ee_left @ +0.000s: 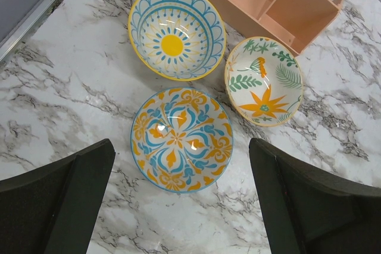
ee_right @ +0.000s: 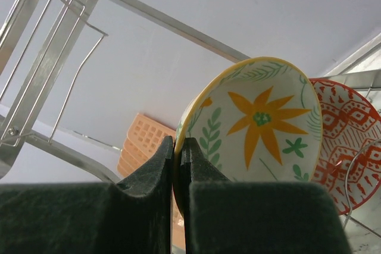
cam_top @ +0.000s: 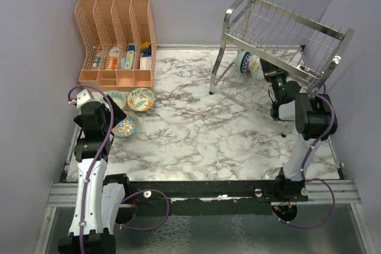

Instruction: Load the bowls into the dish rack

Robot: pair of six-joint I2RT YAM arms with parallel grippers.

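My right pincer clenches the rim of a flower bowl, held upright under the rack's top tier, far right, just beside a red bowl. My left pincer gapes above three bowls on the bench, far left.

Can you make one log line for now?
left gripper: open above bowls | right gripper: shut on flower bowl at rack | red bowl: behind it

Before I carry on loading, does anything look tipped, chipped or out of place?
Nothing stands out. The three bowls on the table by the peach organizer sit upright and whole; the right claw holds a flower bowl by its rim, on edge beside the red bowl in the dish rack.
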